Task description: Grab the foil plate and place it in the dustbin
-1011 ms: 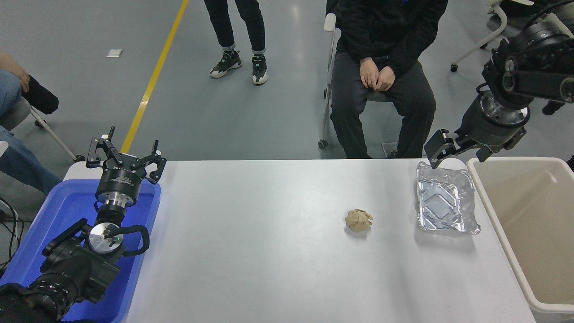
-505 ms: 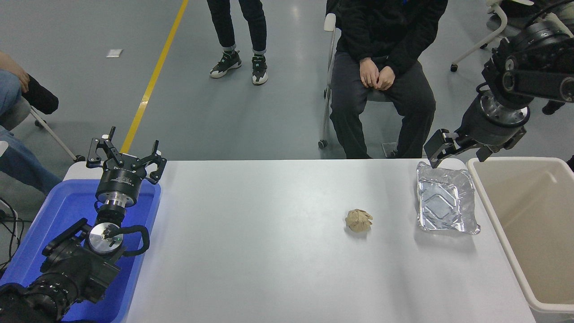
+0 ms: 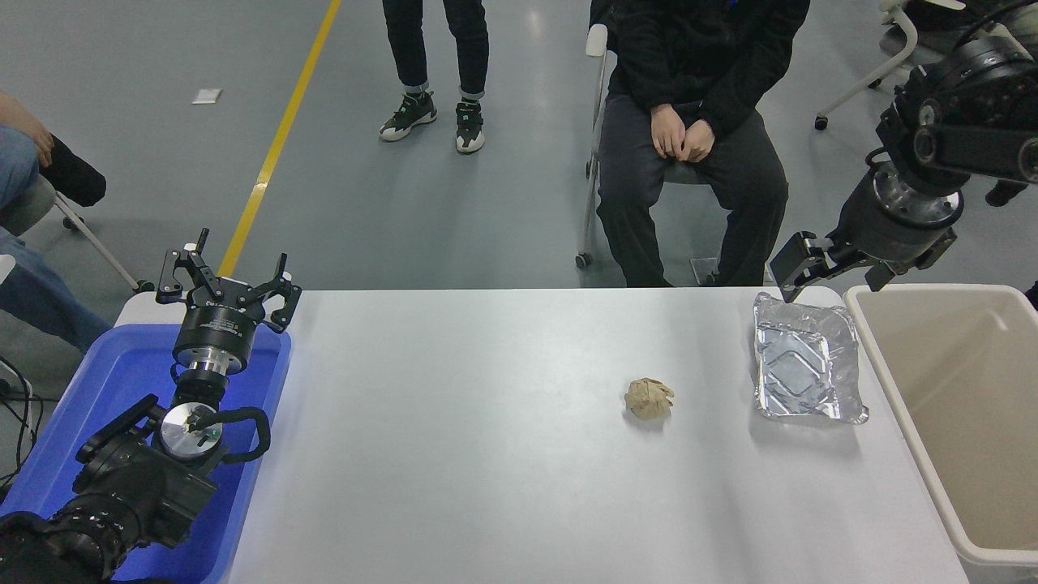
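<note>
The foil plate lies flat on the white table near its far right corner, shiny and crinkled, right beside the beige dustbin that stands at the table's right edge. My right gripper hangs open high above the table, by the plate's far rim, with nothing between its fingers. Over at the lower left, my left gripper is parked open above the blue bin.
A crumpled tan paper ball sits left of the plate. A blue bin stands at the table's left end. One person sits on a chair behind the far edge, another stands further back, and a third is at the left edge.
My right gripper has hardly moved. The plate, paper ball and left arm have not moved.
</note>
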### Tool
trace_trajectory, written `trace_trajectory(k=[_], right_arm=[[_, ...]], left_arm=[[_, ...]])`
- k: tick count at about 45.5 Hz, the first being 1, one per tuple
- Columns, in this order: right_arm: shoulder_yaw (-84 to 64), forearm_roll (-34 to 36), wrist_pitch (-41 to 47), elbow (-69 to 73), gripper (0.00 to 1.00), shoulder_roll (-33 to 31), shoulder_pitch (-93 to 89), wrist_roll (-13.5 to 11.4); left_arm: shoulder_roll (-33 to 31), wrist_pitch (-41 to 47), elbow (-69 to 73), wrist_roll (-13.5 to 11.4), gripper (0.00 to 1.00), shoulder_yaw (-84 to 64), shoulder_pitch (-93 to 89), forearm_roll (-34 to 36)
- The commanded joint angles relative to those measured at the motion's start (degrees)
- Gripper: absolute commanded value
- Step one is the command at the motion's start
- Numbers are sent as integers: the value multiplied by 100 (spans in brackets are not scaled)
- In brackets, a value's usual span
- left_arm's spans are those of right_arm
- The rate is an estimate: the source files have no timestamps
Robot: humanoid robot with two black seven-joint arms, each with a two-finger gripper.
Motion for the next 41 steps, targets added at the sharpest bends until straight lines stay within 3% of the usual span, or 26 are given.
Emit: trace_trajectory(k=[1, 8, 16, 41], right_arm=[[-21, 0, 0, -2, 100, -20, -7, 3], [40, 44, 0, -54, 100, -20, -43, 3], [58, 597, 0, -239, 100, -20, -78, 3], [-205, 563, 0, -714, 100, -12, -684, -6]], left_arm=[[0, 4, -1, -2, 99, 0, 1, -1], [0, 4, -1, 6, 99, 0, 1, -1], [0, 4, -1, -2, 99, 0, 1, -1], [0, 4, -1, -2, 99, 0, 1, -1]])
